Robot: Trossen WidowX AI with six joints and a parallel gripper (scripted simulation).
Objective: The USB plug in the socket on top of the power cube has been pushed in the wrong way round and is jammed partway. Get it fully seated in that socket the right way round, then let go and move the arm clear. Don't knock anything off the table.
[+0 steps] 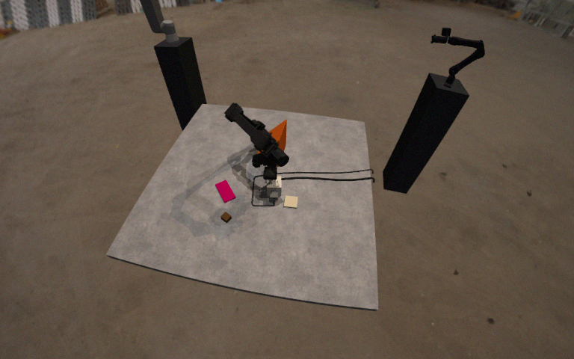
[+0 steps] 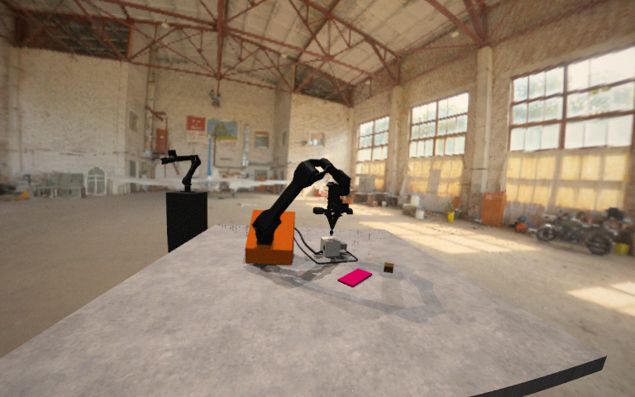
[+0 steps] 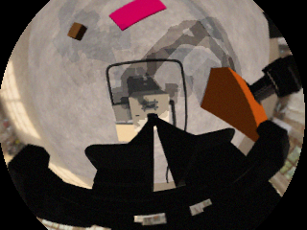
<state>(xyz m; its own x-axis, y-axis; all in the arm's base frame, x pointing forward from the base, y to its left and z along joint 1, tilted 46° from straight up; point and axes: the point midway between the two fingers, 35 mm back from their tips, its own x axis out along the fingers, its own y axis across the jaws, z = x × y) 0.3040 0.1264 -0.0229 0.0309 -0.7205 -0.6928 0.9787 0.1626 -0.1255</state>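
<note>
The pale grey power cube [image 1: 276,184] [image 2: 330,248] [image 3: 163,103] stands upright on the table, with dark socket marks on its top in the wrist view. A grey block [image 2: 343,246] sits against its side. My gripper [image 1: 270,174] [image 2: 331,231] [image 3: 153,122] points straight down just above the cube's top and is shut on the USB plug. The plug is tiny and mostly hidden by the fingertips; a small pale bit shows under them in the exterior view. How deep it sits in the socket, and which way round it is, I cannot tell.
A black cable [image 1: 326,179] [image 3: 185,96] loops around the cube and runs across the table. A pink slab [image 1: 225,191] [image 2: 355,277] [image 3: 137,12], a brown block [image 1: 226,217] [image 2: 389,267] [image 3: 77,31] and a cream square [image 1: 291,202] lie near. The orange base [image 2: 280,234] [image 3: 223,93] stands behind.
</note>
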